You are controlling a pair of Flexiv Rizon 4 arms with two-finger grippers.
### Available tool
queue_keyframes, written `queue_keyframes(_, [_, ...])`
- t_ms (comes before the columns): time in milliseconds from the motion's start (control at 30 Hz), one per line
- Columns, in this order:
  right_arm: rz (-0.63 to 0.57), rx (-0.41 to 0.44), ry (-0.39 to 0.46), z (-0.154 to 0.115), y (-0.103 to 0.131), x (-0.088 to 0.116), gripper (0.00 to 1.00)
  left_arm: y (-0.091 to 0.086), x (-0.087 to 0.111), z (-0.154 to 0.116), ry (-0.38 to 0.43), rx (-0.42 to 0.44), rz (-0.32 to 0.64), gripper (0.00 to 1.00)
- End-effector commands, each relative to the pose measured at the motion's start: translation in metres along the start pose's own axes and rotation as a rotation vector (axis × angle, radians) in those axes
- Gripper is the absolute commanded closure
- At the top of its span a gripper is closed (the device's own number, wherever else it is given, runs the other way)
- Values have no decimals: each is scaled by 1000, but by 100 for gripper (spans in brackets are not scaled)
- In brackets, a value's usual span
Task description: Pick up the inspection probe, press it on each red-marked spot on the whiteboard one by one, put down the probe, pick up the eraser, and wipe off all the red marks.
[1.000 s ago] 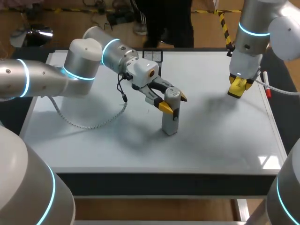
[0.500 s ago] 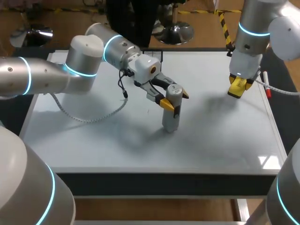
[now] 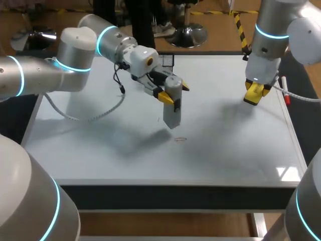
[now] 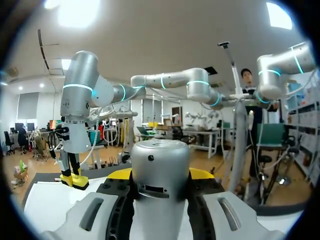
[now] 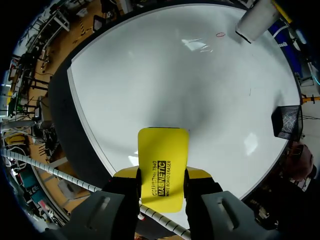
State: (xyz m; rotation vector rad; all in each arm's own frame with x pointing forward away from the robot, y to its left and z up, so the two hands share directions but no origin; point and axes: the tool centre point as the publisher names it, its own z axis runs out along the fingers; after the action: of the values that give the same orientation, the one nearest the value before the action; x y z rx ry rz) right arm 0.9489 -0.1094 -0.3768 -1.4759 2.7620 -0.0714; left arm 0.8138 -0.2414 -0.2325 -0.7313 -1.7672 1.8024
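My left gripper [image 3: 174, 92] is shut on the top of the grey inspection probe [image 3: 171, 111], which hangs upright a little above the whiteboard [image 3: 100, 150]. In the left wrist view the probe [image 4: 160, 160] fills the space between the yellow-tipped fingers [image 4: 119, 174]. A small red ring mark [image 3: 180, 139] lies on the board just in front of and below the probe; it also shows as the red mark [image 5: 220, 34] near the probe's foot [image 5: 255, 20]. My right gripper [image 3: 253, 95] hovers over the board's right side, shut on the yellow eraser [image 5: 162, 150].
A black mesh holder [image 3: 166, 60] stands at the board's far edge. A red marker pen [image 3: 286, 95] lies along the right edge. A short dark stroke [image 5: 250, 91] marks the board near the middle. My left arm's cable [image 3: 95, 116] sags over the left half.
My left arm has lifted the probe off the board and carried it back and left. The red ring where it stood has come into view. The right arm has kept still.
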Motion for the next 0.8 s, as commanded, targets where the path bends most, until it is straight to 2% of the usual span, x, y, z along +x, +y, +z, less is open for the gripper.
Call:
queue_keyframes(33, [-2, 1, 3, -1, -1, 0, 100, -12, 11, -21, -18, -15, 10, 100])
queue_keyframes(333, [-2, 1, 3, -1, -1, 0, 100, -21, 15, -65, -26, -43, -4, 100])
queue_keyframes(800, [-2, 1, 3, -1, -1, 0, 100, -14, 43, -145, -123, -8, -19, 100])
